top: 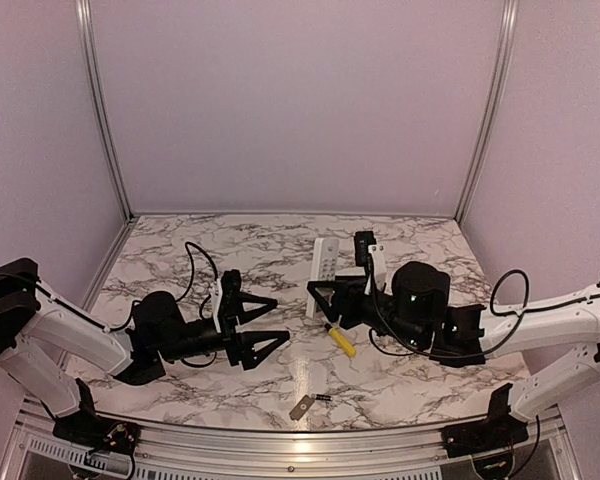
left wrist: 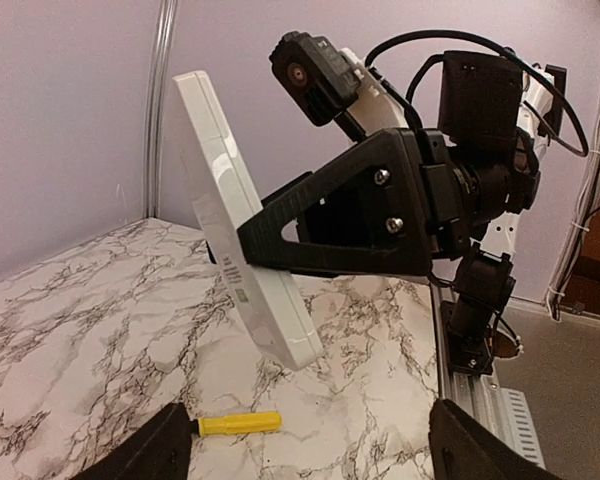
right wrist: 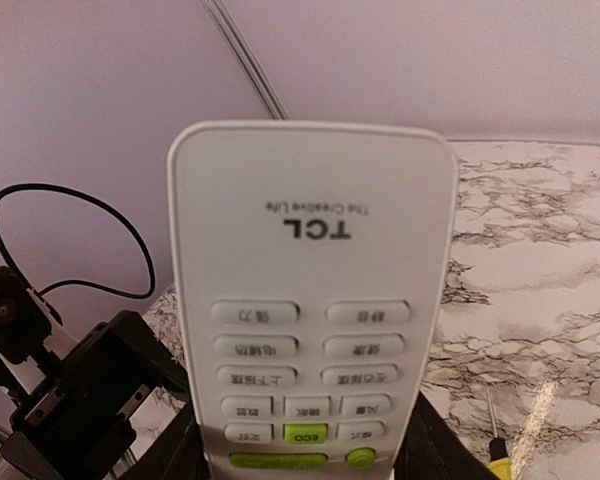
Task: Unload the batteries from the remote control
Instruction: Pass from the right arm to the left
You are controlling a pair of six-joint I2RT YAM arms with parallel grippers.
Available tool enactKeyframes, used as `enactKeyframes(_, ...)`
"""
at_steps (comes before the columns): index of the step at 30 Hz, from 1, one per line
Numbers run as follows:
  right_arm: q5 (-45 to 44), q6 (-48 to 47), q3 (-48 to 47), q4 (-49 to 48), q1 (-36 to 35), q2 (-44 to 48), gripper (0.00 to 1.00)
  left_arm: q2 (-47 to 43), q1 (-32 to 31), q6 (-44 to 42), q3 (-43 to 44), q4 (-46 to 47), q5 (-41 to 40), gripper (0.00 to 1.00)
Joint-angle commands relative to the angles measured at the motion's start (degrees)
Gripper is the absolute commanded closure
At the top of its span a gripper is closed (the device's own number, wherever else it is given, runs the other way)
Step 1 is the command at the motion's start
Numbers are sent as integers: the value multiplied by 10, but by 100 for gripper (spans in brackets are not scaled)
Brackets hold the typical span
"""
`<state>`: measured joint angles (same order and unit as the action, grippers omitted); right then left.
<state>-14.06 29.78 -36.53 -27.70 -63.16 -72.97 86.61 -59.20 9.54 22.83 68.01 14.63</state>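
Note:
My right gripper point(top: 323, 298) is shut on a white TCL remote control point(top: 323, 266) and holds it upright, tilted, above the table. In the right wrist view the remote's button face point(right wrist: 310, 300) fills the frame between my fingers point(right wrist: 432, 445). In the left wrist view the remote point(left wrist: 242, 230) shows its side and back, held by the right gripper's black finger point(left wrist: 330, 225). My left gripper point(top: 265, 322) is open and empty, pointing at the remote from the left, and it also shows in its own wrist view point(left wrist: 310, 455). No batteries show in the remote from these views.
A yellow-handled screwdriver point(top: 342, 342) lies on the marble table below the remote, and it also shows in the left wrist view point(left wrist: 238, 423). A flat grey cover plate point(top: 301, 407) lies near the front edge, with a tiny dark slim piece point(top: 323, 398) beside it.

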Motion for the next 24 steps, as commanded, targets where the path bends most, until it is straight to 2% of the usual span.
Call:
enactKeyframes(1,-44,47,-41,37,-9,-23,100,24,-21,-39,42,-45,-82,16)
enactKeyframes(13,-69,68,-72,54,-19,-42,100,92,-34,-54,121,-74,-189,29)
enactKeyframes(19,-70,66,-74,58,-19,-36,100,121,-38,-52,160,-92,-190,36)
enactKeyframes(24,-75,57,-75,54,-19,-33,100,136,-46,-50,177,-101,-187,37)
